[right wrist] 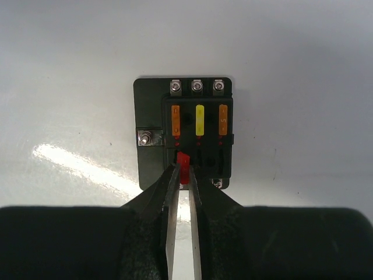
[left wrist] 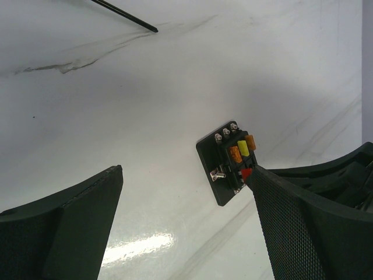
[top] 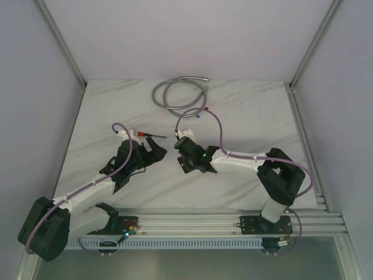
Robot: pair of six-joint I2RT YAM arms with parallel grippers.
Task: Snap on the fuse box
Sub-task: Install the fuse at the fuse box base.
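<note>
Fuse box (right wrist: 185, 131) holds three fuses (right wrist: 200, 120); right end effector (right wrist: 184, 175) pinches red fuse (right wrist: 184, 165).

- The small black square plastic fuse box (right wrist: 186, 131) is seen lying flat on the white marbled table top (right wrist: 70, 70), slotted face upward and exposed.
- A raised block is carried on a flat base plate, and three silver screw terminals (right wrist: 197, 87) are lined along the far edge.
- In the far row, an orange fuse (right wrist: 175, 120), a yellow fuse (right wrist: 200, 120) and a second orange fuse (right wrist: 222, 119) are seated upright.
- A red fuse (right wrist: 184, 168) is seen at the near-left slot; whether it is fully seated cannot be told.
- A silver stud (right wrist: 145, 138) is fixed on the left side tab.
- In the left wrist view the box (left wrist: 230, 160) is shown turned at an angle.
</note>
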